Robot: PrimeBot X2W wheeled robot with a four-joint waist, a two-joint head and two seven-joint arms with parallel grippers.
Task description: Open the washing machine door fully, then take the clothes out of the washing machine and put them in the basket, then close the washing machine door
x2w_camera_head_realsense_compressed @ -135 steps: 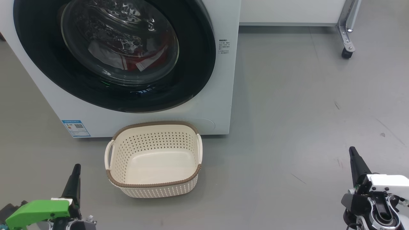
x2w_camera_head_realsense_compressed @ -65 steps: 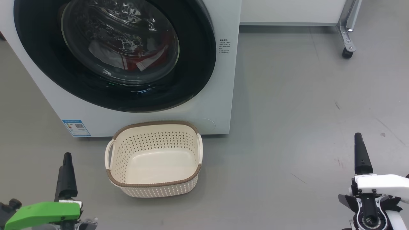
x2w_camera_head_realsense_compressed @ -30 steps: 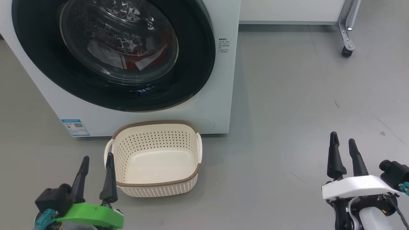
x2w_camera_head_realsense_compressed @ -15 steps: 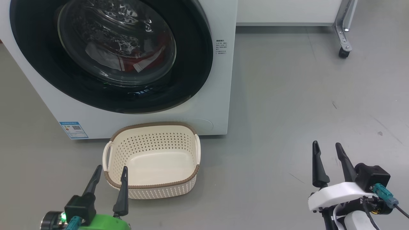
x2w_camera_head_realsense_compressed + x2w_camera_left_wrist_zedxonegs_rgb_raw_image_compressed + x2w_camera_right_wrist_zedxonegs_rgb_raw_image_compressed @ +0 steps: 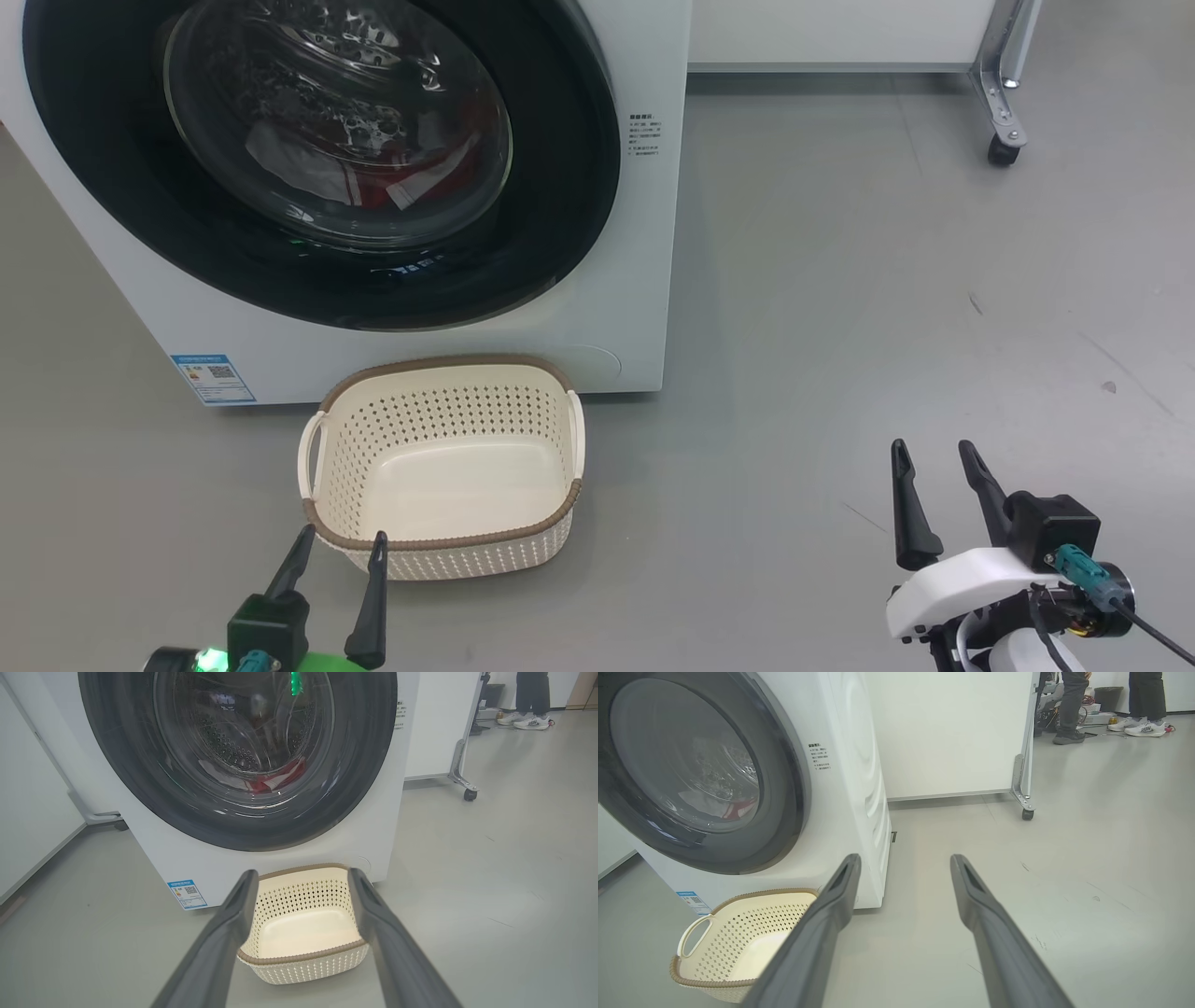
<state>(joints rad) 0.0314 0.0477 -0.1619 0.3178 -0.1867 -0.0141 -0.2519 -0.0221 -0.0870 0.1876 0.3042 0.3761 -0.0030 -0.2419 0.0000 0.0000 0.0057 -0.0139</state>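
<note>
Door (image 5: 560,187): shut flush on the washer (image 5: 644,280), as in the earlier views; no step of the task is done.
Clothes (image 5: 392,182): red and white, seen through the door, lying low inside the washer.
Basket (image 5: 448,359): empty, on the floor (image 5: 840,280) just in front of the washer.
Left gripper (image 5: 343,534): fingers spread, empty; has turned and drawn in to the basket's near rim.
Right gripper (image 5: 932,446): fingers spread, empty; has swung inward over bare floor, well apart from the door.
Meaning: the arms are only being readied; opening the door is likely next.
</note>
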